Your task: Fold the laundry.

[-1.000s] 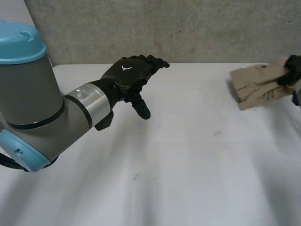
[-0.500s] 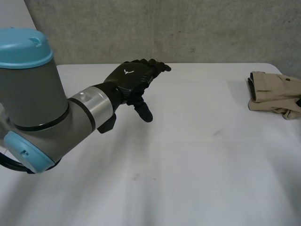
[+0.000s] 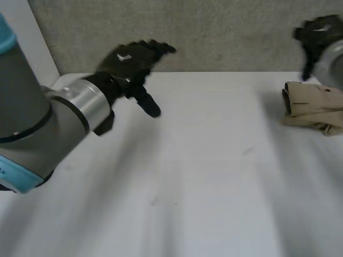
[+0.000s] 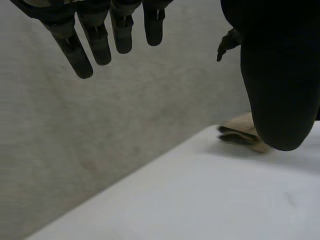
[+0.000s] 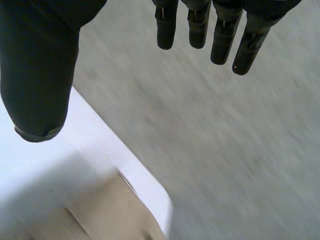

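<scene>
Head view, largest first: white worktop (image 3: 203, 176), running from the near edge back to the grey wall (image 3: 225, 32). Next in size, left arm (image 3: 37, 123), reaching in over the worktop's left part and ending in the left robot hand (image 3: 128, 59), raised above the surface, thumb pointing down, holding nothing. Same reading from the left wrist view: fingers (image 4: 95, 40) straight and spread, nothing between them and the thumb. Then the laundry (image 3: 313, 107), a tan garment at the worktop's far right near the back edge, already doubled into a compact stack of layers, touched by neither hand. Smallest, right robot hand (image 3: 317, 33), hanging above and just behind the laundry; in the right wrist view, fingers relaxed and apart, gripping nothing, tan cloth below the palm.

Judged far along, probably finished: fold made, bundle resting free of both hands. Left to do, at most, some squaring of slightly uneven edges. No basket, bin or other container to be made out on the worktop, so nothing to report inside one.
</scene>
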Robot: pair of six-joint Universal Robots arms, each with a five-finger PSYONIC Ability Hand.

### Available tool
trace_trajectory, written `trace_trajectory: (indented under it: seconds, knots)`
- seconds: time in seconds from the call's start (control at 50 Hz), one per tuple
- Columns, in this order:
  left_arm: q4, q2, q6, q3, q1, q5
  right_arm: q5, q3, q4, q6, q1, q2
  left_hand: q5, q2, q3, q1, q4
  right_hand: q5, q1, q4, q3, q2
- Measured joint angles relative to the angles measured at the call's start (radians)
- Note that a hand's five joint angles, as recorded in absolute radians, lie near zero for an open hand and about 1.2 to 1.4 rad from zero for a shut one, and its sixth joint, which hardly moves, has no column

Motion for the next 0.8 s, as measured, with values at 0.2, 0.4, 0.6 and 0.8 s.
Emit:
trace_trajectory:
  seconds: [0.2, 0.4, 0.6, 0.8]
  knots:
    - [0.085, -0.015, 0.116, -0.003, 0.253, -0.038, -0.022, 0.388, -0.173, 0.203, 0.282, -0.178, 0.000, 0.000, 0.000, 0.000, 0.000, 0.000, 0.000, 0.000, 0.000, 0.000]
    - [0.092, -0.355, 0.590, 0.105, 0.533, -0.048, -0.063, 0.781, -0.327, 0.213, 0.443, -0.284, 0.000, -0.001, -0.002, 0.000, 0.000, 0.000, 0.000, 0.000, 0.000, 0.000]
    - [0.104, -0.665, 0.852, 0.309, 0.644, -0.142, -0.109, 0.989, -0.364, 0.195, 0.432, -0.371, 0.521, 0.568, 0.553, 0.639, 0.545, 0.000, 0.000, 0.000, 0.000, 0.000]
    - [0.142, -0.593, 0.623, 0.289, 0.480, -0.173, -0.112, 1.040, -0.391, 0.196, 0.343, -0.456, 0.918, 0.988, 0.972, 0.949, 0.992, 0.000, 0.000, 0.000, 0.000, 0.000]
